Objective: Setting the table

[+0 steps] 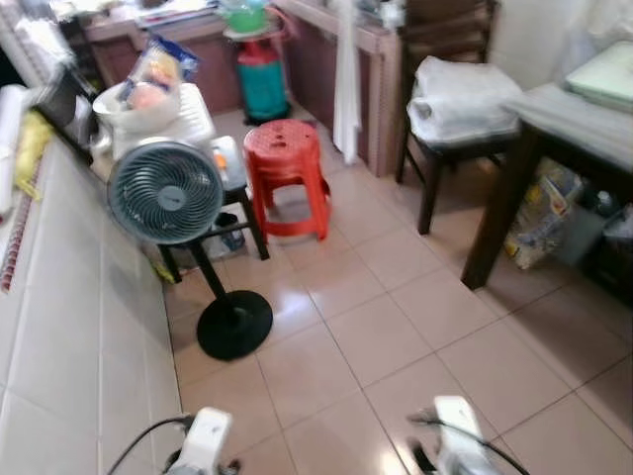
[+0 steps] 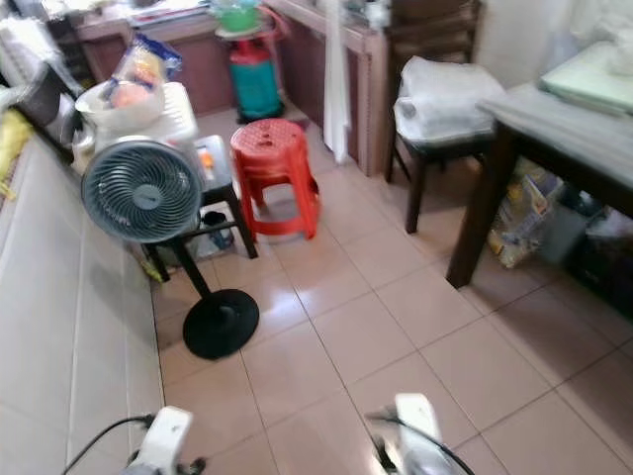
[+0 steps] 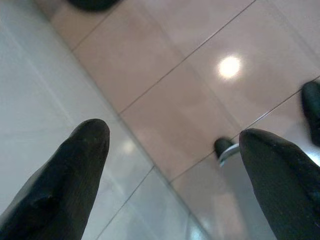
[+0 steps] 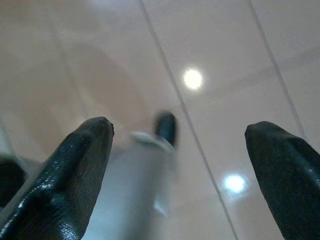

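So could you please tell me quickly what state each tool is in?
Left tool: open, holding nothing, above the floor.
Right tool: open, holding nothing.

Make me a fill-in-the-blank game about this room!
1. The stool beside the fan is colored ____.
2. The fan's round base stands on the tiled ____.
3. Both the left gripper and right gripper have their fingers ____.

Answers: red; floor; open
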You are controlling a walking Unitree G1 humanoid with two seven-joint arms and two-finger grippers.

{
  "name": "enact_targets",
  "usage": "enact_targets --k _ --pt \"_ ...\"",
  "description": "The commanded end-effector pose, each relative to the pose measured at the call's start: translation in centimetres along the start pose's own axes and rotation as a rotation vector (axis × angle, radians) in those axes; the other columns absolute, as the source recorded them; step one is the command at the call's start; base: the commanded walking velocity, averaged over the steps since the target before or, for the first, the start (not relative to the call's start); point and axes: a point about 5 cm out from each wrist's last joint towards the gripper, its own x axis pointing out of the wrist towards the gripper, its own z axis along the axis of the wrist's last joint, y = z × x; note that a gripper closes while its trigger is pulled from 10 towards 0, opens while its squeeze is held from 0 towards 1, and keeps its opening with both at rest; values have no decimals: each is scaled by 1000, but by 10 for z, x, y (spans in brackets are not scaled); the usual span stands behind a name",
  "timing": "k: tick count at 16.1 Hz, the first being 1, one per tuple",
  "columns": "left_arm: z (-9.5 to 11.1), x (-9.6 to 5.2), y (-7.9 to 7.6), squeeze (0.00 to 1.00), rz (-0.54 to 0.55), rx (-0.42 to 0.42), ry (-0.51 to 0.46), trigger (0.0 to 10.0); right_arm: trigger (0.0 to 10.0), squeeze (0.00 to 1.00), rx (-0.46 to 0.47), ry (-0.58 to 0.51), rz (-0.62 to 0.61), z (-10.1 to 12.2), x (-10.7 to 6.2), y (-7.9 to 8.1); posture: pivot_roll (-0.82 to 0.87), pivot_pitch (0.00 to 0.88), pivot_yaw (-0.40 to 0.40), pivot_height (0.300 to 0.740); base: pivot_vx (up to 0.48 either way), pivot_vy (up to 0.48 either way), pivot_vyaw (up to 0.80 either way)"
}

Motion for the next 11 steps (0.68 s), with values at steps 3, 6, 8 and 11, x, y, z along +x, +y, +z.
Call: enact_targets --k 3,6,8,11 --pt "0 -1 5 0 9 23 -2 10000 10000 0 -33 -26 25 7 1 8 -179 0 116 740 0 0 -800" --pt "-4 -2 7 0 22 16 8 10000 10000 0 -72 -18 50 2 2 25 -165 0 103 740 0 0 -788" --pt "-5 -2 7 0 28 -7 7 10000 10000 0 -79 -13 58 0 2 32 -163 0 101 740 0 0 -788" --pt "-6 -2 8 0 28 -30 7 10000 10000 0 -92 -5 58 -2 2 35 -158 0 101 740 0 0 -788"
